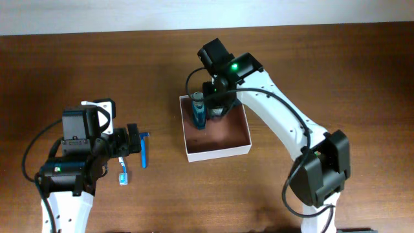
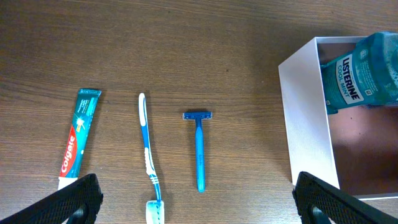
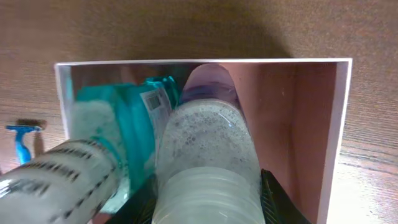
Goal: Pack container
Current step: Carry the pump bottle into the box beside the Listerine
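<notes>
Overhead, the right gripper (image 1: 216,103) dips into the container (image 1: 220,153) at frame centre, packing its upper-left corner; left wrist: the left gripper (image 2: 196,196) gapes empty over the razor (image 2: 199,149), ready to fetch; right wrist: the right gripper seems clamped on a frosted bottle (image 3: 208,155) beside the Listerine bottle (image 3: 134,124).

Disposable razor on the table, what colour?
The slim plastic disposable razor is solid blue; shows best in the left wrist view.

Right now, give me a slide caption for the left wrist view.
Toothpaste, toothbrush and razor lined up on the table beside the container holding a Listerine bottle.
</notes>
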